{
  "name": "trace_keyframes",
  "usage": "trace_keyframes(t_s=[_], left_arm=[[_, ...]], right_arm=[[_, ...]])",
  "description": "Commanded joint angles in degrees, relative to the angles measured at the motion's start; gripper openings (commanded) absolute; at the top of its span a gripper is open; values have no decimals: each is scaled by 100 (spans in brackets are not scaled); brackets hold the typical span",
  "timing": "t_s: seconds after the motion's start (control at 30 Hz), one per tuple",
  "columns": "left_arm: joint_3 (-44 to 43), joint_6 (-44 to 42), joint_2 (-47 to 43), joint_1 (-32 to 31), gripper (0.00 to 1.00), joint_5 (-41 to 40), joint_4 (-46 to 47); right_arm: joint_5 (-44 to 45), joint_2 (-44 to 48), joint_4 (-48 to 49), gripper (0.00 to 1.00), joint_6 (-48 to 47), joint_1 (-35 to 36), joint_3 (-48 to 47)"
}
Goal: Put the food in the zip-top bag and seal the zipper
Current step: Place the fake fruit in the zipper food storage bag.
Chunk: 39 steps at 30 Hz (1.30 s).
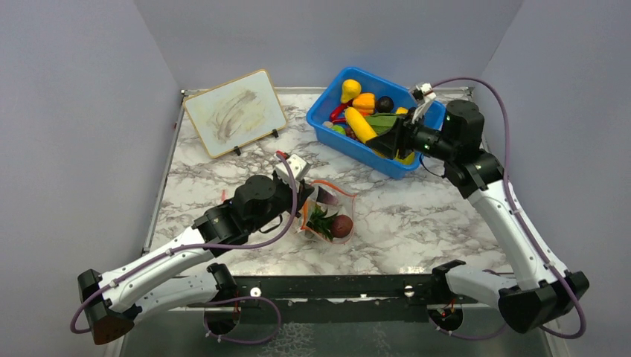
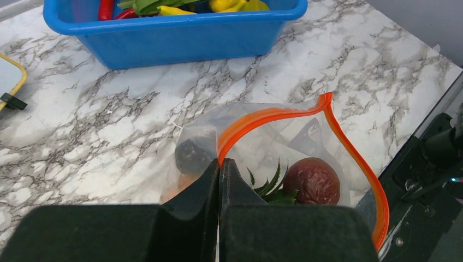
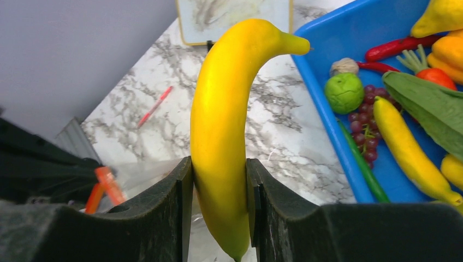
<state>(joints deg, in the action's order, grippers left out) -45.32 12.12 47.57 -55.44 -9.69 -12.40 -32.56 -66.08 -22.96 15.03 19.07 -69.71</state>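
Observation:
The clear zip-top bag (image 1: 331,212) lies on the marble table, its mouth held open. My left gripper (image 1: 301,195) is shut on the orange zipper strip (image 2: 262,117) at the mouth's edge. Inside the bag are a dark red-brown round fruit (image 2: 312,180) and green leaves (image 2: 270,188); a dark round shape (image 2: 192,153) shows through the plastic. My right gripper (image 3: 219,180) is shut on a yellow banana (image 3: 221,120) and holds it in the air above the near edge of the blue bin (image 1: 350,145). The bag (image 3: 144,169) shows below it at the left.
The blue bin (image 3: 360,33) holds more toy food: a second banana (image 3: 409,153), grapes, a lime, peppers, a leaf. A small whiteboard (image 1: 234,113) stands at the back left. A red pen (image 3: 154,105) lies on the marble.

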Motion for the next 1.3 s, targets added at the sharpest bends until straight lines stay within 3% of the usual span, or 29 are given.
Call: trace_keyframes(t_s=[0.0, 0.17, 0.43, 0.83, 1.07, 1.27], left_arm=[[-380, 47, 226, 38, 0, -441, 334], [-638, -155, 595, 42, 0, -722, 403], [-1073, -284, 1001, 38, 0, -736, 570], [-1149, -392, 1195, 38, 0, -762, 628], [-1319, -279, 1388, 48, 0, -856, 427], [-1694, 208, 1615, 137, 0, -1192, -139]], right_arm=[[-659, 542, -340, 16, 733, 27, 104], [-1401, 923, -907, 16, 829, 24, 162], [-1468, 1211, -1951, 16, 546, 27, 158], [-1310, 1548, -2258, 14, 483, 27, -188], [-2362, 1430, -1875, 14, 663, 105, 209], [-2640, 1353, -1620, 14, 767, 158, 435]])
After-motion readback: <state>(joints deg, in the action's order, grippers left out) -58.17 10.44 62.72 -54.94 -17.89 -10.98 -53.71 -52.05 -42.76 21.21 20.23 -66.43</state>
